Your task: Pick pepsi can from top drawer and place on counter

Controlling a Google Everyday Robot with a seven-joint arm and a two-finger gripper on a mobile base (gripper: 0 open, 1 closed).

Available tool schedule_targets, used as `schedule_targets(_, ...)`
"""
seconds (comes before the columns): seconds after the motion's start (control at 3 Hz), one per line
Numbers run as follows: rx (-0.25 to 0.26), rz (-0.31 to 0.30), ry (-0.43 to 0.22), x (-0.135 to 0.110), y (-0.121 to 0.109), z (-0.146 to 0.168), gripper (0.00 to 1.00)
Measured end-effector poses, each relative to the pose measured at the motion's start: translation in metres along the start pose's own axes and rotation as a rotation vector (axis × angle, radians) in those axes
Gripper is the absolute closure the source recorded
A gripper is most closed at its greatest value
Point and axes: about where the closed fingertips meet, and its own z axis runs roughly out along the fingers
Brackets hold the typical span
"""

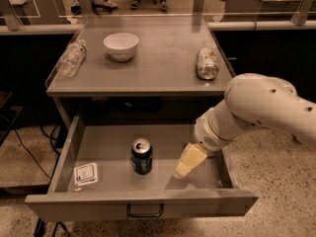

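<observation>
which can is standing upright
The pepsi can in the top drawer; the silver can lies sideways on the counter. The tool hangs beside the pepsi can.

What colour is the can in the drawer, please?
Dark blue can, silver top, in the camera view; the gripper hangs beside it.

**Arm** (269,107): one, in a smooth, rounded white casing. It enters from the right edge, well above and to the right of the gripper, and slopes down and leftward toward it. Its broadest bulge lies up and to the right of the gripper.

**Wrist** (212,132): a round white collar with a patch of small dark holes, just above the gripper and slightly to its right.

**Gripper** (189,162): pale yellowish, angled down and to the left with its tip lowest. It hangs low inside the right half of the open top drawer (89,209).
</observation>
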Motion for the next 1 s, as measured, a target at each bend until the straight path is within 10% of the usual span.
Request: schedule_targets(1.0, -0.052, 0.042, -0.119, -0.013, 0.012, 0.028, 0.0)
